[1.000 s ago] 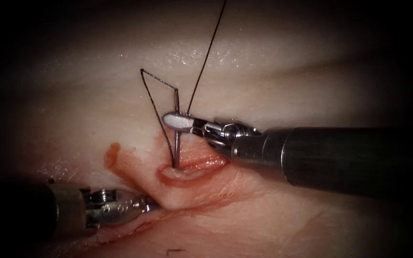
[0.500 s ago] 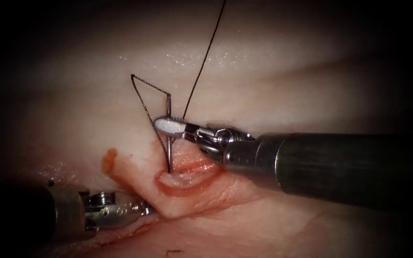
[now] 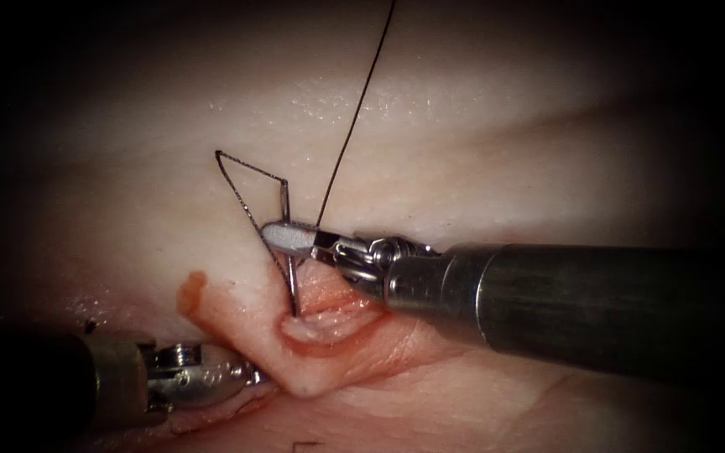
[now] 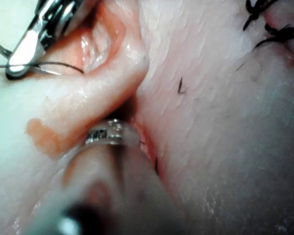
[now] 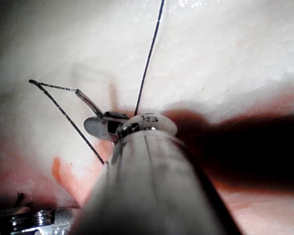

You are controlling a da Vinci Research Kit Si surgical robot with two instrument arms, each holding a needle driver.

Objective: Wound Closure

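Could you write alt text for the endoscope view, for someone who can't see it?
The right tool grips a curved needle near its middle, its point sunk in the lifted tissue at the cut. The left tool holds that tissue edge. Dark thread runs upward.

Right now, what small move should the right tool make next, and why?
Probably roll the right tool at its wrist, following the needle's curve. Its jaws are shut on the needle near mid-curve, the tip sits in the tissue at the edge of the cut, and the left tool appears to hold that edge up.
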